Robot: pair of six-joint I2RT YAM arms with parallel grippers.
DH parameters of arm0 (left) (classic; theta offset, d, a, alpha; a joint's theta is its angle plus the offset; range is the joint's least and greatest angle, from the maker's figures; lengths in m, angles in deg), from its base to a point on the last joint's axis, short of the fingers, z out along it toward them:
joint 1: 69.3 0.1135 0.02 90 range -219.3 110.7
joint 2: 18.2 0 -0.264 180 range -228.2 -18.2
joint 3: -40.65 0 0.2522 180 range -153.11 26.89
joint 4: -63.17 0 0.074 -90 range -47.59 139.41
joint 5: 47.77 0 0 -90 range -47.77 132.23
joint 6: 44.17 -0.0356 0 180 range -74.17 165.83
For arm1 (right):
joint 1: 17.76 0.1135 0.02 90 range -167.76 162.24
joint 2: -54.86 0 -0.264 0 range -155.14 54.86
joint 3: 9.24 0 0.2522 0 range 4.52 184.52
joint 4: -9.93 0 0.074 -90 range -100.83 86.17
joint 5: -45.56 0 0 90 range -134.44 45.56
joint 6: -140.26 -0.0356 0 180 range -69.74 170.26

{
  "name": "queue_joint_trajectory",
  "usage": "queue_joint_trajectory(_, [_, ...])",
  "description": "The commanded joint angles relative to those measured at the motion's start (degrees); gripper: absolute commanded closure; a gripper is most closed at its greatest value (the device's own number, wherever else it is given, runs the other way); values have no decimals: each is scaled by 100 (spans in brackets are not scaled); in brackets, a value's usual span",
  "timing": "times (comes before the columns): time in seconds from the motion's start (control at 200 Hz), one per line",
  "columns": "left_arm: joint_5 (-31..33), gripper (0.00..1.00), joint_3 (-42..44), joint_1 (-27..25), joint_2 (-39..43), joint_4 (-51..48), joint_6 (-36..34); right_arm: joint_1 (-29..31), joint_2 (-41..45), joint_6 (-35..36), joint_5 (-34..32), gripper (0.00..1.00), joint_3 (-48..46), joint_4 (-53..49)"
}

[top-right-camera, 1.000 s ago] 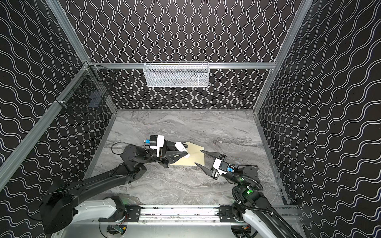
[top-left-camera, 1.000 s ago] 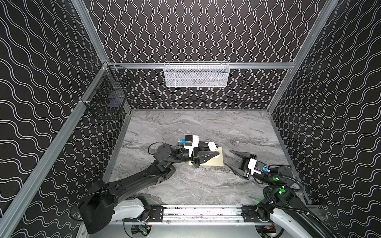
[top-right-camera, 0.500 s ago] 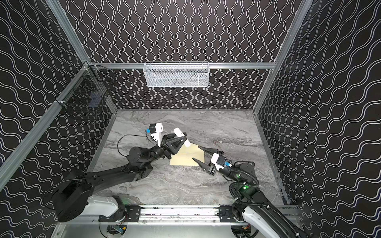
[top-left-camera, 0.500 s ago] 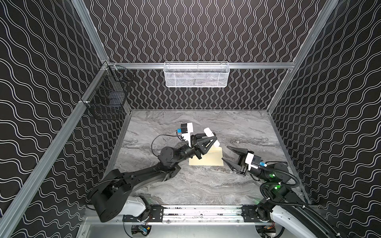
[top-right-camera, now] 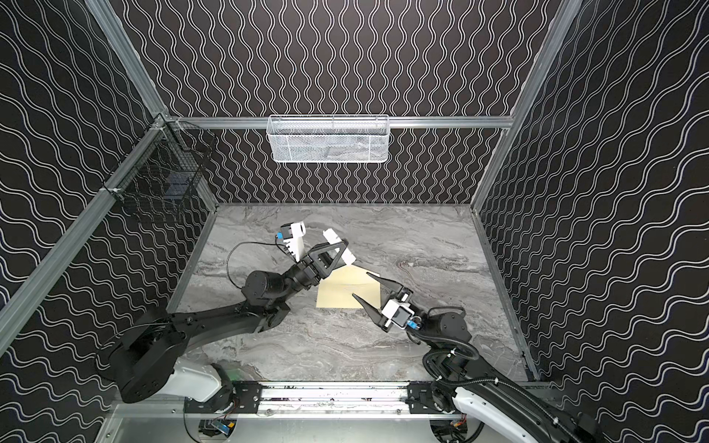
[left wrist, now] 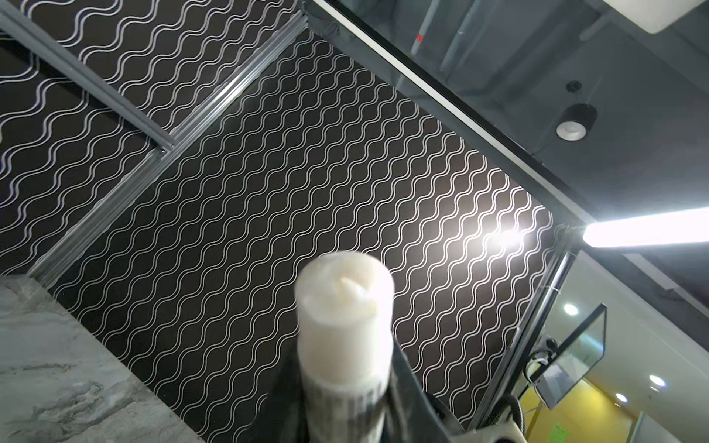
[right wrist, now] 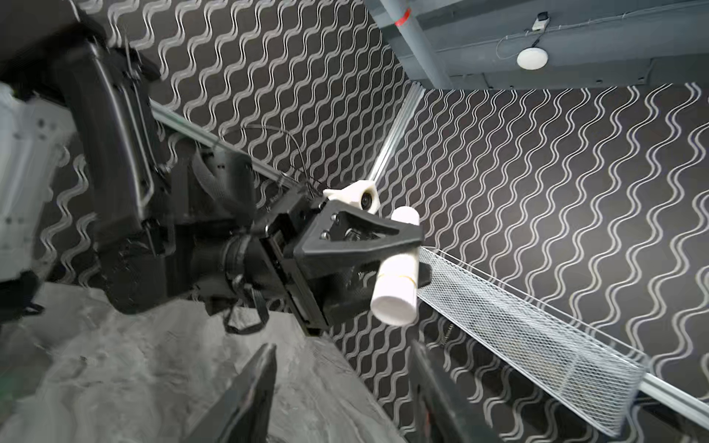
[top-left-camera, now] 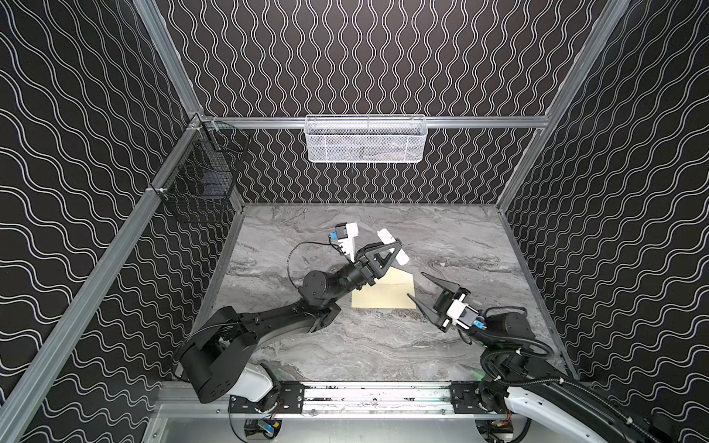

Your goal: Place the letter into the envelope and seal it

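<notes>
Since a second earlier, the left arm had been moved and turned in the air. In both top views the envelope, judged light and limp, was seen flat on the surface, best pinched at an edge; the right jaws were held wide just beside it. In both wrist views a white stick was clamped in the left jaws. No letter was seen.

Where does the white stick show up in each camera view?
Top view: white stick at centre, next to the envelope.
Top view: white stick, same spot.
Left wrist: white stick close up.
Right wrist: white stick in the left tool, before the mesh basket.
Shared: marble tabletop.
</notes>
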Motion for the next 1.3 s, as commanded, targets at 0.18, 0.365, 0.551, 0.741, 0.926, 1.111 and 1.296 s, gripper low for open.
queue_joint_trajectory(0.18, [216,100,-20,9,53,-430,642,298,-1230,1540,-1090,42,-81,2408])
queue_joint_trajectory(0.365, [333,100,165,2,158,-414,623,303,-1595,1322,-1298,46,-47,3059])
queue_joint_trajectory(0.551, [334,100,224,9,203,-482,629,313,-2103,1056,-1302,48,72,3605])
queue_joint_trajectory(0.741, [215,100,187,9,237,-646,579,323,-2367,960,-1219,53,273,3502])
queue_joint_trajectory(0.926, [164,100,225,8,247,-552,583,322,-2464,835,-1251,65,311,3413])
queue_joint_trajectory(1.111, [157,100,255,9,326,-549,515,323,-2604,798,-1313,64,294,3484])
queue_joint_trajectory(1.296, [146,100,254,9,347,-588,482,323,-2621,741,-1322,60,365,3375])
